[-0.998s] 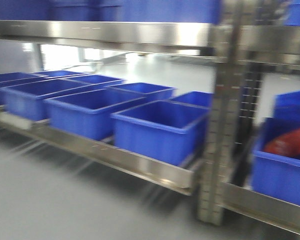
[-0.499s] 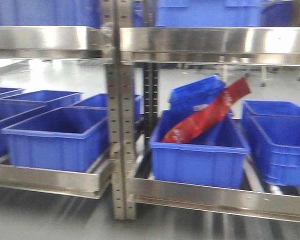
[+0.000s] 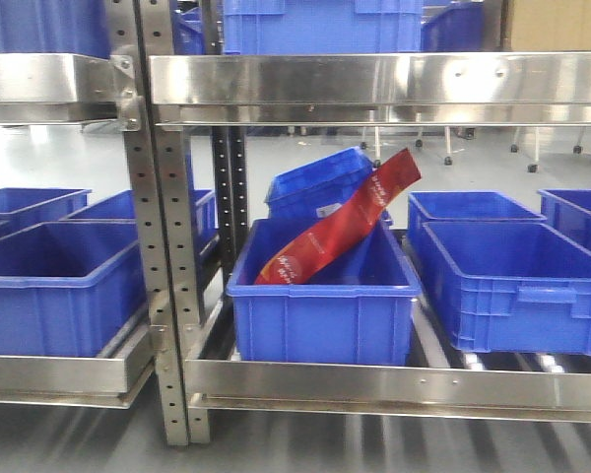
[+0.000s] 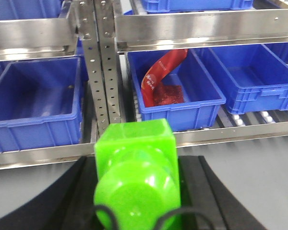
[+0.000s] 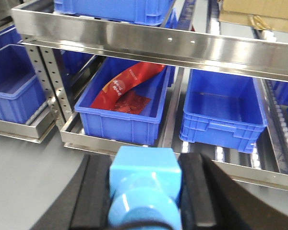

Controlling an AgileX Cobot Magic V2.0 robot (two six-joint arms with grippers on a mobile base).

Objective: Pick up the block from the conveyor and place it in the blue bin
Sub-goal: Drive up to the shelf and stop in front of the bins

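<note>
The view has swung over since half a second ago: the blue bin [image 3: 320, 315] with its glossy red packet [image 3: 340, 232] now sits centred and sharp on the brushed-steel rack [image 3: 374, 384]. The left gripper [image 4: 137, 191], green, and the right gripper [image 5: 145, 196], light blue, are empty, both short of the rack.

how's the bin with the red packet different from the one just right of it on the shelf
The middle bin holds a long red packet leaning out over its back rim; the right bin looks empty. The middle bin's front face is plain; the right bin's has a moulded handle. Both are blue, open-topped and sit level on the same steel shelf.
</note>
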